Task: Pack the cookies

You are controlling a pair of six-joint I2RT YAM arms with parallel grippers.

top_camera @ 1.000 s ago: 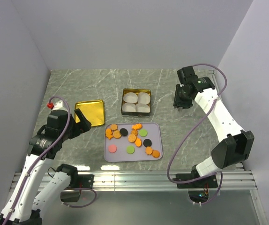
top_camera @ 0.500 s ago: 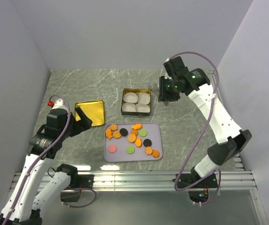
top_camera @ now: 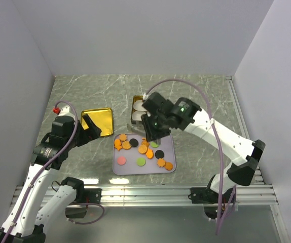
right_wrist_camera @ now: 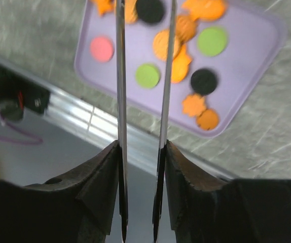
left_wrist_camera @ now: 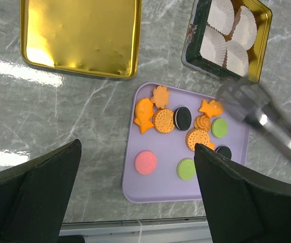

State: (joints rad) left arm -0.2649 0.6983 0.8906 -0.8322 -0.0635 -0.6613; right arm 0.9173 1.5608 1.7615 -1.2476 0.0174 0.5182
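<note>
The cookies (top_camera: 143, 149) lie scattered on a purple tray (top_camera: 130, 166): mostly orange, with black, green and pink discs. My right gripper (top_camera: 153, 129) hangs over the tray's far side. It is shut on metal tongs (right_wrist_camera: 119, 76), whose two blades stand apart and point down at the cookies (right_wrist_camera: 166, 45). The tongs (left_wrist_camera: 259, 119) show blurred over the tray's right part in the left wrist view. My left gripper (top_camera: 92, 126) is open and empty, above the table left of the tray, with the cookies (left_wrist_camera: 163, 120) ahead of it.
A gold tin (left_wrist_camera: 191, 45) holding white paper cups (left_wrist_camera: 226, 30) stands just behind the tray, partly hidden by the right arm in the top view. Its gold lid (top_camera: 101, 121) lies flat to the left. The aluminium rail (top_camera: 145, 192) runs along the table's near edge.
The right arm has swung from the back right, past the tin, to above the tray with the tongs. The left arm has barely moved.
</note>
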